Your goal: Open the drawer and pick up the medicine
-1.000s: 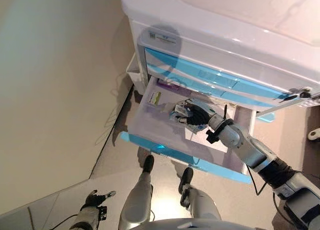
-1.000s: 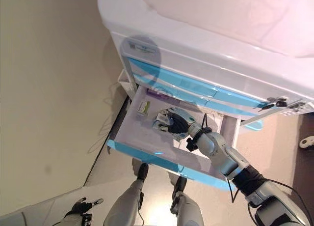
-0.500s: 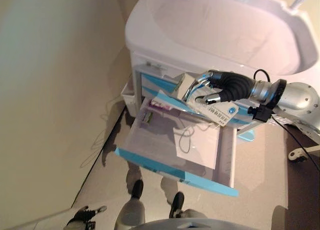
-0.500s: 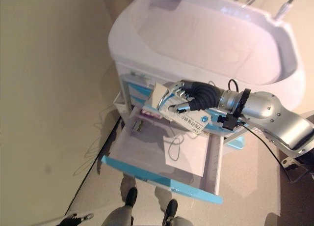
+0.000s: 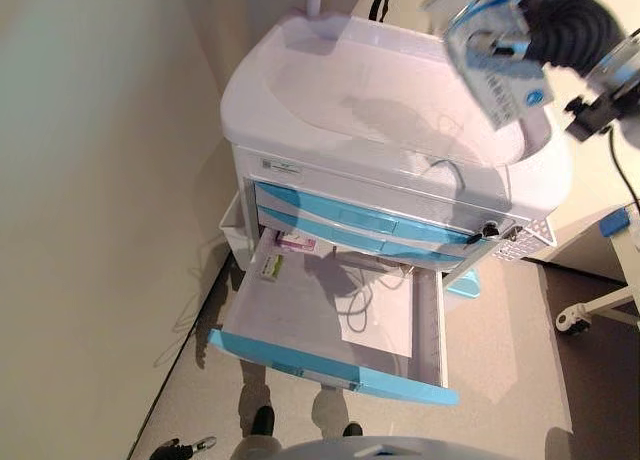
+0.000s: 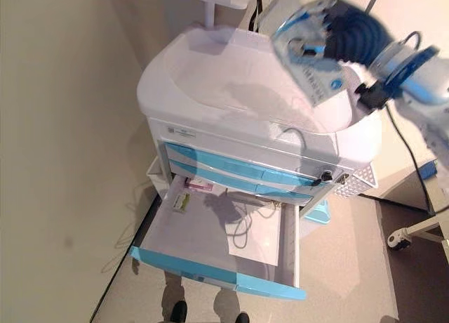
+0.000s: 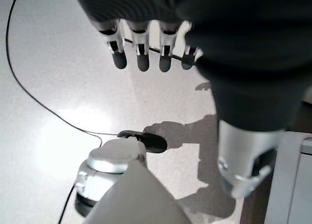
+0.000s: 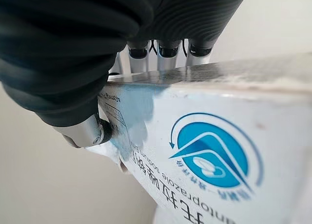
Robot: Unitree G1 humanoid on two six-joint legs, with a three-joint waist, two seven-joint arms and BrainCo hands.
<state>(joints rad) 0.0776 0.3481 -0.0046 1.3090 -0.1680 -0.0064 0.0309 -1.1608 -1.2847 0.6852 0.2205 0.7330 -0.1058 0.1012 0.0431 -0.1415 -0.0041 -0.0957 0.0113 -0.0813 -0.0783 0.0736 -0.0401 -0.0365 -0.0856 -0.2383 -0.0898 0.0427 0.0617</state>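
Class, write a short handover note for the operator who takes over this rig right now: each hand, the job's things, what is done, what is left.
Right hand: shut on the medicine box, raised high above the cart's top tray.
Left hand: open, hanging low over the floor, holding nothing.
Bottom drawer: pulled fully open; a sheet of paper and small packs lie inside.
Done: drawer opened, medicine picked up.
Left: nothing of the stated task; the drawer stands open.

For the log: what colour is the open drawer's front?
Light blue; the drawer front shows best in the left eye view.
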